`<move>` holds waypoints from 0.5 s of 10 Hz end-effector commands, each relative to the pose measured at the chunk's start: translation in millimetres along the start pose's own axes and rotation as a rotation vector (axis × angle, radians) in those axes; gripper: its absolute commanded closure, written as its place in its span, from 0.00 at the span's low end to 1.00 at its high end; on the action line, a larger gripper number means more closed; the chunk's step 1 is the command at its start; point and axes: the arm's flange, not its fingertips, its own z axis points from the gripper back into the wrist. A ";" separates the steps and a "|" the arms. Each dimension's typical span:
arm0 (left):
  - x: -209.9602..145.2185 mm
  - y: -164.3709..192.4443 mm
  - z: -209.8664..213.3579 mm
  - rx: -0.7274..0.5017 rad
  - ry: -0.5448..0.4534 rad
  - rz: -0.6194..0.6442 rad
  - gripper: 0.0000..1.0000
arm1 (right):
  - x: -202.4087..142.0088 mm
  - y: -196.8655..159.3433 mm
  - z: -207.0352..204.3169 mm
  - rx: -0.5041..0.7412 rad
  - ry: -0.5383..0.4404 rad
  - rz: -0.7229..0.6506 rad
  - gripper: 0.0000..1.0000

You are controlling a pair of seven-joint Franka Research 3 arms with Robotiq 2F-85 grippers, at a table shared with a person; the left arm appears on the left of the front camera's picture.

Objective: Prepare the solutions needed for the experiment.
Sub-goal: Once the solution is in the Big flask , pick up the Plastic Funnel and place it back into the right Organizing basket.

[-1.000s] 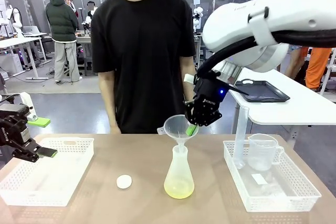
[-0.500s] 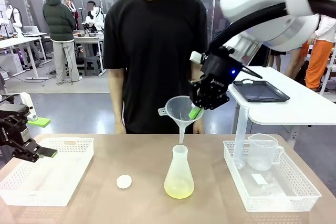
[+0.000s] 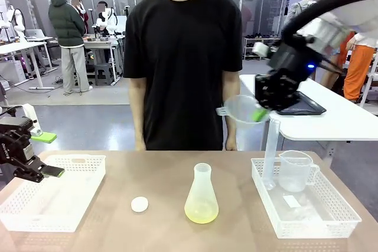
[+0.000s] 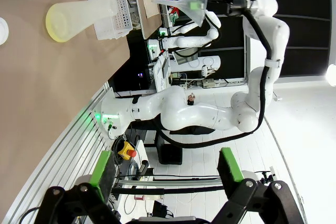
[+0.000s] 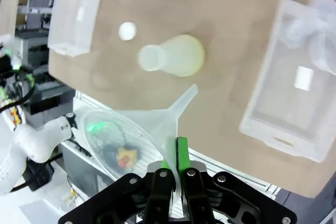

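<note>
Busy lab space behind, with a person in a black T-shirt (image 3: 183, 57) standing at the far edge of the tan table (image 3: 165, 175), arms hanging down.

Near the middle of the table, a little toward the near edge, a clear conical flask (image 3: 201, 184) stands upright. The solution (image 3: 201, 212) is a shallow pale yellow layer in its bottom, tinting the glass. A small white round stopper (image 3: 139, 204) lies on the table just to the left of the flask, not touching it.

The right gripper (image 3: 258, 114) is up in the air high over the table, above and to the right of the flask and well apart from it. Its jaws are clamped on the wall of a clear plastic funnel (image 3: 241, 110). In the right wrist view the funnel's spout tilts toward the flask below without reaching it.

The left gripper (image 3: 48, 154) hovers at the left edge of the table, over the left rim of a white basket (image 3: 35, 219). Its jaws are spread wide with nothing between them, and the flask is well off to its right.

By the right edge sits another white basket (image 3: 316, 228), holding an upright clear cylinder (image 3: 271, 151) at its far left corner and a clear measuring cup (image 3: 294, 169) just beside it.
</note>
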 end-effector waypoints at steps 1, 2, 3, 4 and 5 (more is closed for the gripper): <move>-1.7 -1.2 1.9 -0.006 0.009 -0.008 0.00 | -11.4 -59.0 4.1 -0.030 -0.042 -0.093 1.00; -1.7 -1.2 1.9 -0.006 0.009 -0.008 0.00 | -18.7 -95.4 6.2 -0.030 -0.060 -0.151 1.00; -1.7 -1.2 1.9 -0.006 0.009 -0.008 0.00 | -21.8 -116.7 5.8 -0.022 -0.063 -0.195 1.00; -1.7 -1.2 1.9 -0.006 0.009 -0.008 0.00 | -27.6 -143.6 5.0 -0.017 -0.061 -0.255 1.00; -1.7 -1.2 1.9 -0.006 0.009 -0.008 0.00 | -30.9 -159.5 3.7 -0.008 -0.066 -0.291 1.00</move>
